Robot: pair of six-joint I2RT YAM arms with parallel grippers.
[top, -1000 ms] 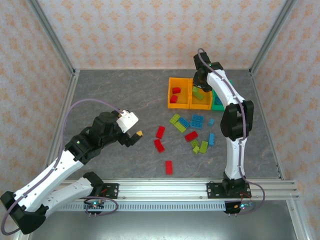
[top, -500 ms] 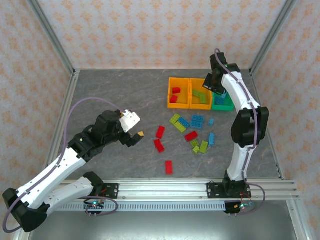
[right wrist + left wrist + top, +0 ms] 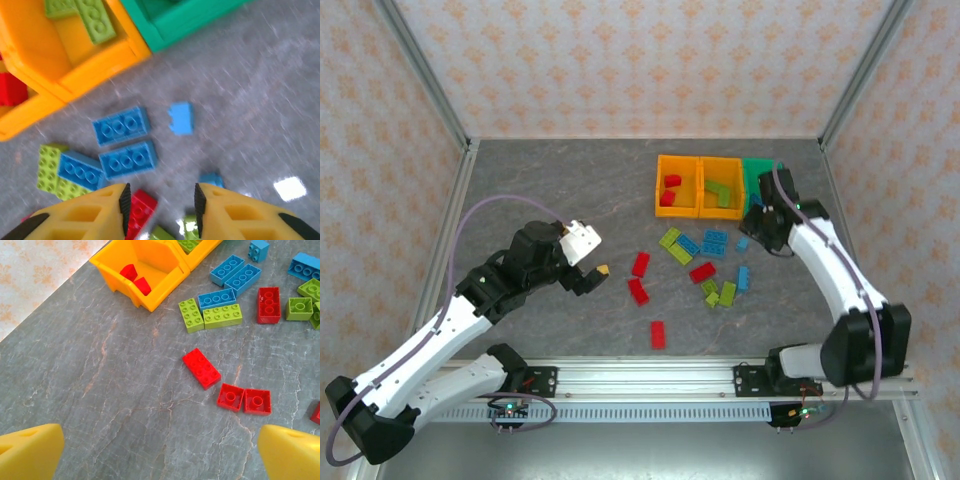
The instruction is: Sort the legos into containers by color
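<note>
Red, lime green and blue legos lie scattered on the grey table [image 3: 560, 200], among them a red brick [image 3: 640, 263] and a blue pair [image 3: 714, 241]. Three bins stand in a row at the back: an orange bin [image 3: 663, 190] holding red bricks, an orange bin [image 3: 721, 210] holding green bricks [image 3: 87, 20], and a green bin [image 3: 757, 168]. My left gripper [image 3: 595, 268] is open and empty, left of the red bricks [image 3: 201, 368]. My right gripper [image 3: 160, 210] is open over the pile, near a small blue brick [image 3: 181, 119] and two blue bricks [image 3: 128, 159].
Metal frame posts and patterned walls close in the table on three sides. A rail [image 3: 650, 378] with the arm bases runs along the near edge. Bare table stretches left of the bins and behind my left arm.
My right arm has swung from above the bins toward the near side and now hangs over the scattered bricks. My left arm has hardly moved.
</note>
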